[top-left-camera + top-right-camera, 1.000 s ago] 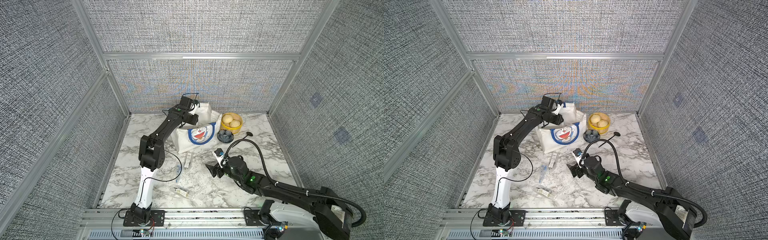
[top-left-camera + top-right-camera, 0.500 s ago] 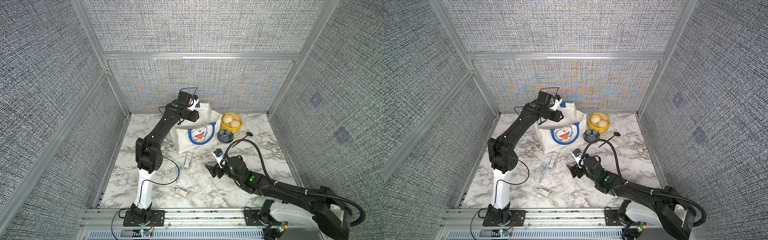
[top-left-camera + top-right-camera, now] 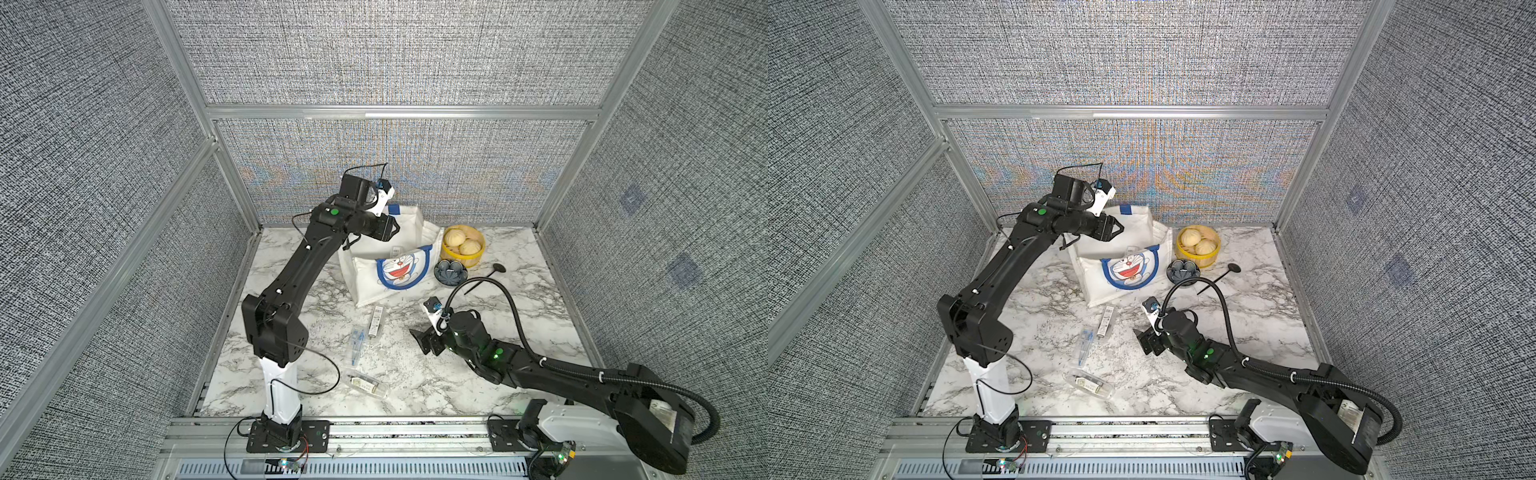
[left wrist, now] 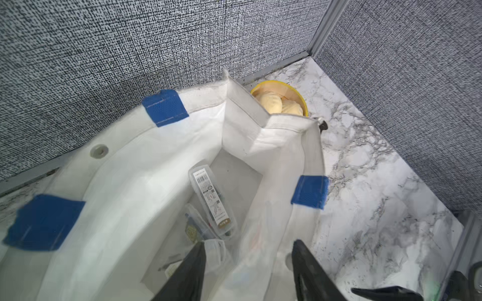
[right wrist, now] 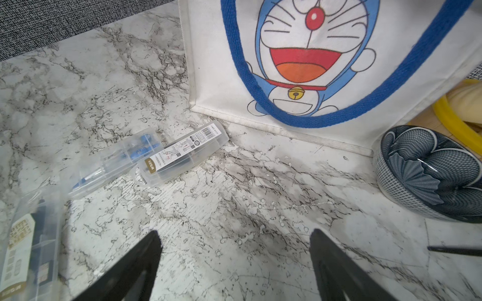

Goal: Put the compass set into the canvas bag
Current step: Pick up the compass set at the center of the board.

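Observation:
The off-white canvas bag (image 3: 374, 286) (image 3: 1096, 286) with the cartoon cat stands at the back of the table. My left gripper (image 3: 392, 228) (image 4: 249, 242) hangs open above the bag's mouth. A blurred clear compass set case (image 4: 234, 263) lies loose between its jaws and below them. Two more compass set cases (image 4: 212, 200) rest on the floor of the bag (image 4: 125, 169). Three compass set cases lie on the table in front of the bag: one (image 3: 376, 324) (image 5: 182, 153), a blue one (image 3: 357, 345) (image 5: 114, 161) and one (image 3: 368, 384) near the front. My right gripper (image 3: 417, 336) (image 5: 236, 232) hovers open over bare marble.
A yellow steamer basket (image 3: 462, 247) with buns stands right of the bag. A dark patterned bowl (image 3: 450, 272) (image 5: 430, 174) sits in front of it. A thin black stick (image 3: 484, 280) lies nearby. Grey fabric walls close in the back and sides.
My left gripper has risen from the bag's mouth and its jaws have spread apart, letting the clear case go. The right arm has moved slightly.

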